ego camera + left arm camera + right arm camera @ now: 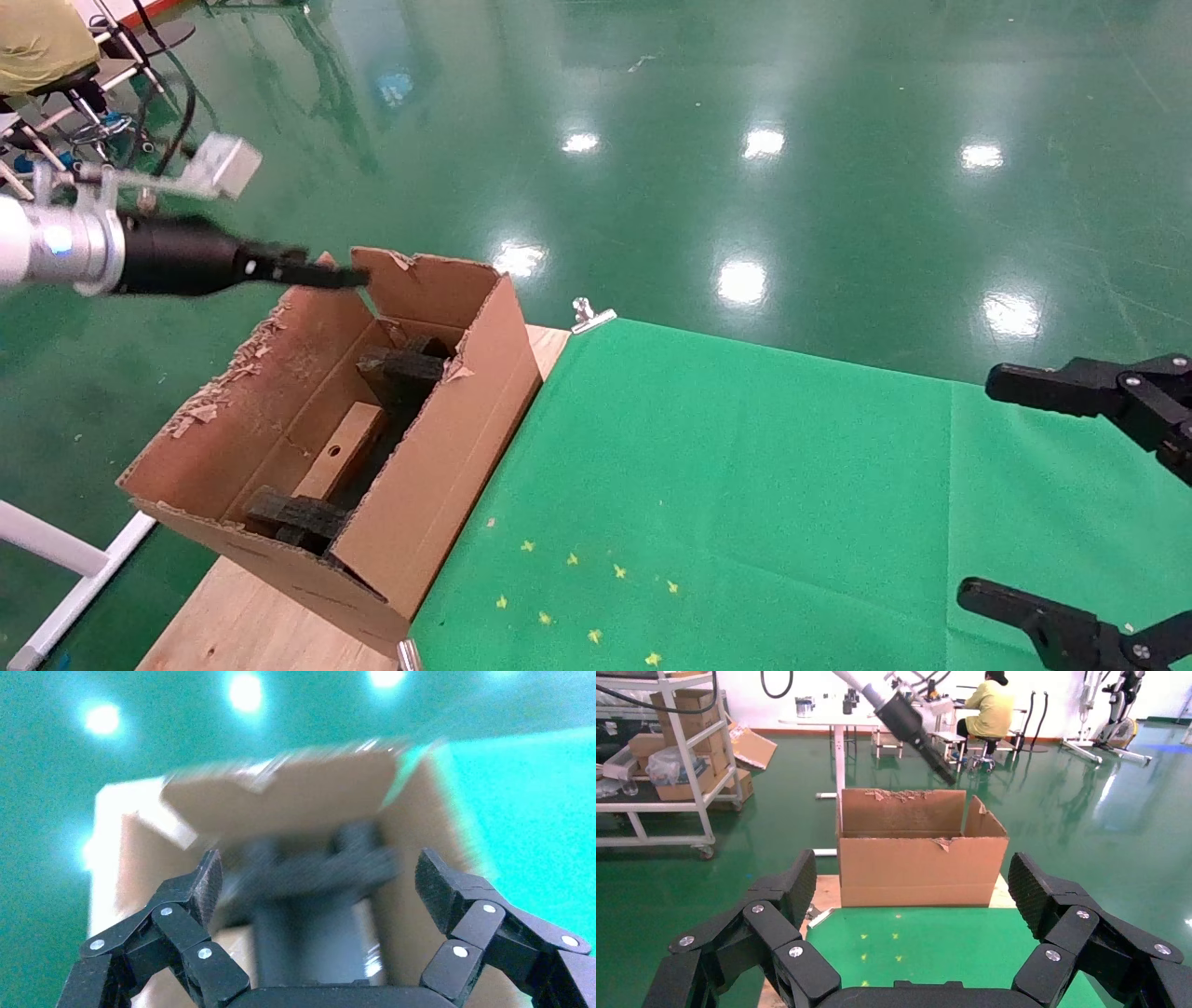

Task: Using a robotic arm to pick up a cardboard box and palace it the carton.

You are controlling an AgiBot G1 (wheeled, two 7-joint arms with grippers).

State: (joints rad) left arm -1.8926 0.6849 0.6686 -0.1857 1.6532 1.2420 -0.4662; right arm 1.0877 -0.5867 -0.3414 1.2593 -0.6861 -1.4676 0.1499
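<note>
The carton (438, 475) stands open on the table's left end, with a ragged rim and black foam blocks (405, 365) inside. The cardboard box (346, 447) lies on the carton's floor between the foam blocks, its round hole facing up. The robotic arm, my left one, reaches in from the left. Its gripper (358, 277) hangs above the carton's far rim, open and empty. In the left wrist view this gripper (320, 881) looks down into the blurred carton (429, 832). My right gripper (1001, 494) is open and empty at the right edge; its wrist view (912, 888) faces the carton (919, 871).
A green cloth (745, 485) covers the table right of the carton, with yellow star marks (577, 596) near the front. A metal clip (589, 317) holds its far corner. Bare wood (242, 624) shows under the carton. A shelf rack (666, 755) and a seated person (989, 706) are far behind.
</note>
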